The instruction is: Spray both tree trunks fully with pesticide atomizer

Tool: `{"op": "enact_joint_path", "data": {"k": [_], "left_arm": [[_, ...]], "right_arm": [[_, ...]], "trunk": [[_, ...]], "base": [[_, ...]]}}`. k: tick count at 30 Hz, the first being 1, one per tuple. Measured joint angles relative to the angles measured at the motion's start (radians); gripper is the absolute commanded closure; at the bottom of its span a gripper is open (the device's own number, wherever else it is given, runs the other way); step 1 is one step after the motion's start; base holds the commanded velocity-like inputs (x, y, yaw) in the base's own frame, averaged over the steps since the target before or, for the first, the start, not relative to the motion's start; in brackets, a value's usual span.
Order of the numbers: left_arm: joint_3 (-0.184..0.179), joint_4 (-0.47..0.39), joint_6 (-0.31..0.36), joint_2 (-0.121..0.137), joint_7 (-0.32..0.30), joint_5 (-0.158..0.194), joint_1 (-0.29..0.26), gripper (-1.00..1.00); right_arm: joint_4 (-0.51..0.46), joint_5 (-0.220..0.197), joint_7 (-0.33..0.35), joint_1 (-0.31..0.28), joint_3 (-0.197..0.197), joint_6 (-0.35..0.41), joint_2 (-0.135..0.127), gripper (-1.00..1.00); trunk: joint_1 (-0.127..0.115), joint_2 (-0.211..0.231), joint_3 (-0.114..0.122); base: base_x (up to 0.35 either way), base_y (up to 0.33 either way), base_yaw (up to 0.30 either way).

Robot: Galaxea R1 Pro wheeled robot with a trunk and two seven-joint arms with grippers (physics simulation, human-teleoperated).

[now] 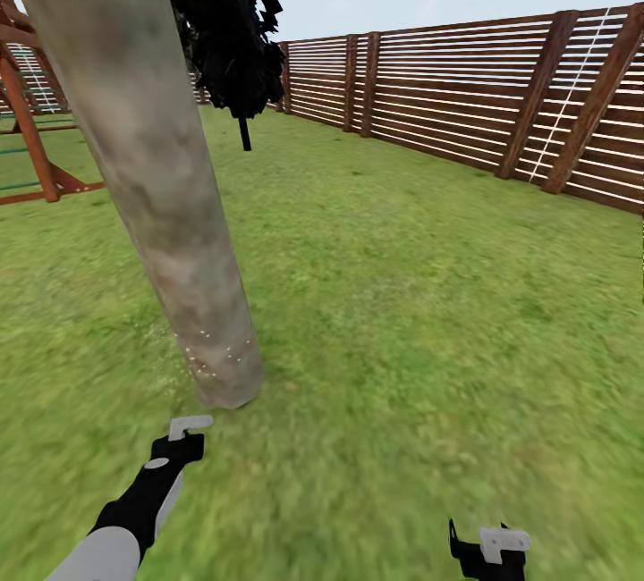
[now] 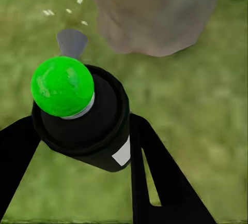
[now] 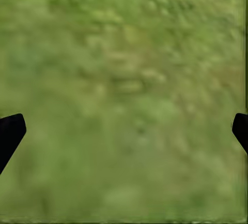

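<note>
Left gripper (image 2: 77, 146) clamps atomizer (image 2: 82, 115); right gripper (image 3: 124, 131) spread, empty; fenced lawn (image 1: 402, 295).

A fenced back garden: green grass lawn (image 1: 402, 295) across the frame, brown horizontal-slat wooden fence (image 1: 465, 98) at upper right, red-brown wooden play frame (image 1: 31, 134) at left, pale sky above.

One tree trunk (image 1: 152, 188), one atomizer (image 2: 82, 118), two claws (image 1: 183, 438) (image 1: 487, 550).

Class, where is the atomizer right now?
The atomizer sits in the left gripper, low at the head view's left, close to the base of the tree trunk.
</note>
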Motion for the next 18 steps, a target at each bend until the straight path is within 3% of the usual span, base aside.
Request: {"op": "enact_joint_path", "data": {"k": [5, 7, 10, 13, 14, 16, 18], "left_arm": [[0.003, 0.000, -0.003, -0.021, 0.000, -0.005, 0.000, 1.00], [0.004, 0.000, -0.004, -0.015, -0.001, -0.009, 0.000, 1.00], [-0.001, -0.004, -0.002, 0.014, -0.005, -0.014, -0.007, 1.00], [-0.003, -0.016, 0.000, 0.003, -0.011, -0.010, -0.010, 1.00], [-0.026, -0.010, -0.001, -0.012, -0.013, -0.009, -0.010, 1.00], [-0.110, -0.008, 0.001, -0.066, -0.006, -0.007, -0.009, 1.00], [-0.136, -0.015, 0.006, -0.080, -0.002, -0.004, -0.009, 1.00]], "right_arm": [[0.000, -0.001, 0.000, 0.000, 0.000, 0.000, 0.002, -1.00], [0.000, -0.001, 0.000, 0.000, 0.000, 0.000, 0.002, -1.00], [0.000, -0.001, 0.000, 0.000, 0.000, 0.000, 0.002, -1.00], [0.000, -0.001, 0.000, 0.000, 0.000, 0.000, 0.002, -1.00], [0.000, 0.000, 0.000, 0.000, 0.000, 0.000, 0.002, -1.00], [0.000, 0.000, 0.000, 0.000, 0.000, 0.000, 0.002, -1.00], [0.000, 0.000, 0.000, 0.000, 0.000, 0.000, 0.002, -1.00]], "trunk": [[0.000, 0.000, 0.000], [0.000, 0.000, 0.000], [0.000, 0.000, 0.000], [0.000, 0.000, 0.000], [0.000, 0.000, 0.000], [0.000, 0.000, 0.000], [0.000, 0.000, 0.000]], "base": [[-0.043, -0.058, 0.108], [-0.002, -0.003, 0.263], [0.000, 0.000, 0.276], [0.000, 0.000, 0.223], [0.000, 0.000, 0.046], [0.000, 0.000, 0.018], [0.000, 0.000, 0.004]]}}
